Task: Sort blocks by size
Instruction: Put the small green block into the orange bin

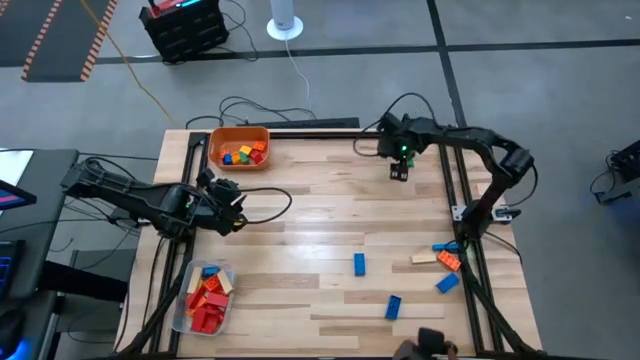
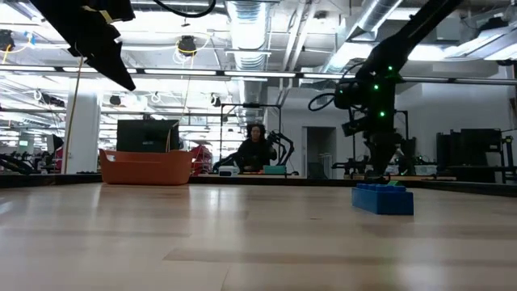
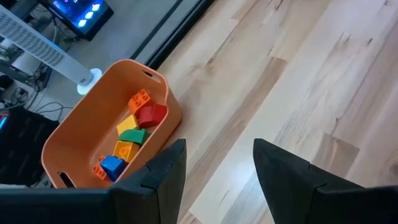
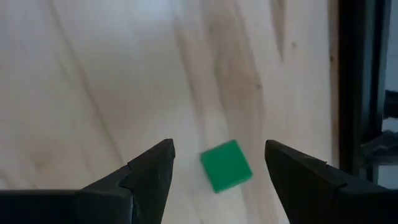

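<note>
A small green block (image 4: 226,166) lies flat on the wooden table near its far right corner. My right gripper (image 4: 219,146) hangs over it, pointing down and open, with a finger on either side of the block and clear of it. In the high view my right gripper (image 1: 400,171) partly hides this block. My left gripper (image 1: 226,201) waits open and holds nothing at the table's left, just near of the orange bin (image 1: 238,147). More blocks lie loose on the table: blue ones (image 1: 359,263) (image 1: 393,306), and a blue, orange and tan cluster (image 1: 445,257) at the right edge.
The orange bin (image 3: 106,140) at the far left holds several small blocks in mixed colours. A clear tub (image 1: 205,298) at the near left holds mostly red, longer blocks. A black frame rail (image 1: 455,180) runs along the right edge, close to my right gripper. A person sits beyond the table (image 2: 254,149).
</note>
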